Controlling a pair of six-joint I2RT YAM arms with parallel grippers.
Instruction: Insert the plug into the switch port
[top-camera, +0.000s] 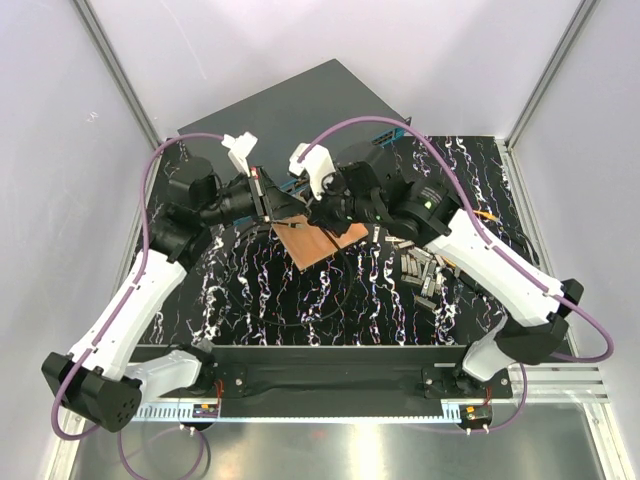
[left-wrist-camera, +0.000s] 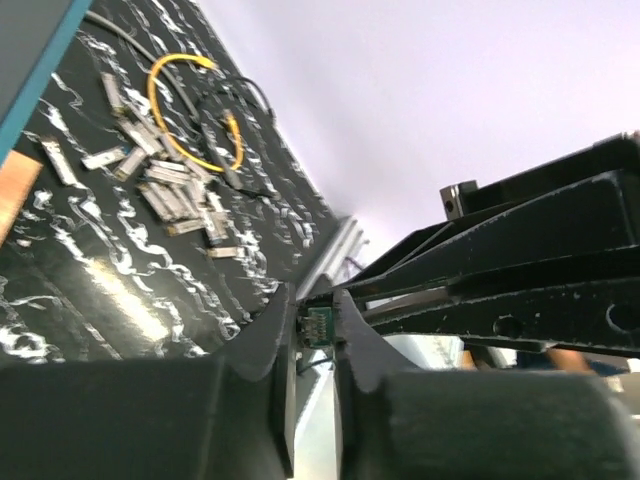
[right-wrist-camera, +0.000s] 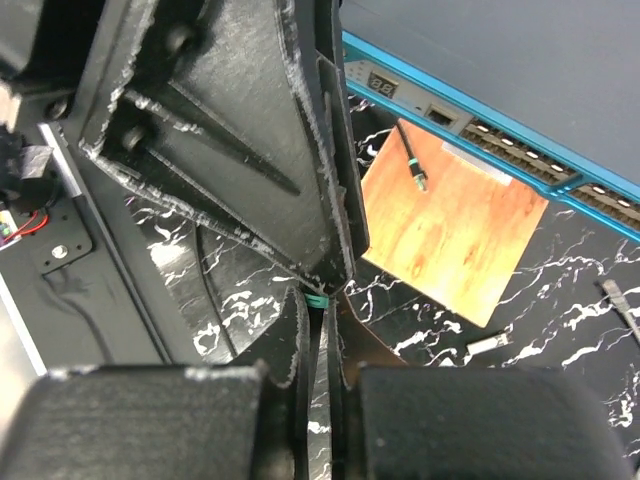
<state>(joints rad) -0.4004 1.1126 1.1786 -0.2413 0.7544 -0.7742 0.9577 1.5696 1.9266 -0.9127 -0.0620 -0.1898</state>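
Observation:
The switch (top-camera: 300, 100) lies at the back of the table, dark grey on top, with a teal front edge and a row of ports (right-wrist-camera: 520, 140). The plug shows only as a small green piece (left-wrist-camera: 318, 327) between my left gripper's (left-wrist-camera: 312, 300) narrow jaws. In the right wrist view its teal end (right-wrist-camera: 318, 297) sits at the tips of my right gripper (right-wrist-camera: 318, 300), whose jaws are almost together. Both grippers meet tip to tip above the table, left (top-camera: 272, 200) and right (top-camera: 315, 212), just in front of the switch. The rest of the plug is hidden.
A small wooden board (top-camera: 325, 245) lies under the grippers, with a thin black cable end (right-wrist-camera: 410, 160) resting on it. Several loose silver modules (top-camera: 425, 275) and a yellow cable (left-wrist-camera: 190, 110) lie to the right. White walls enclose the table.

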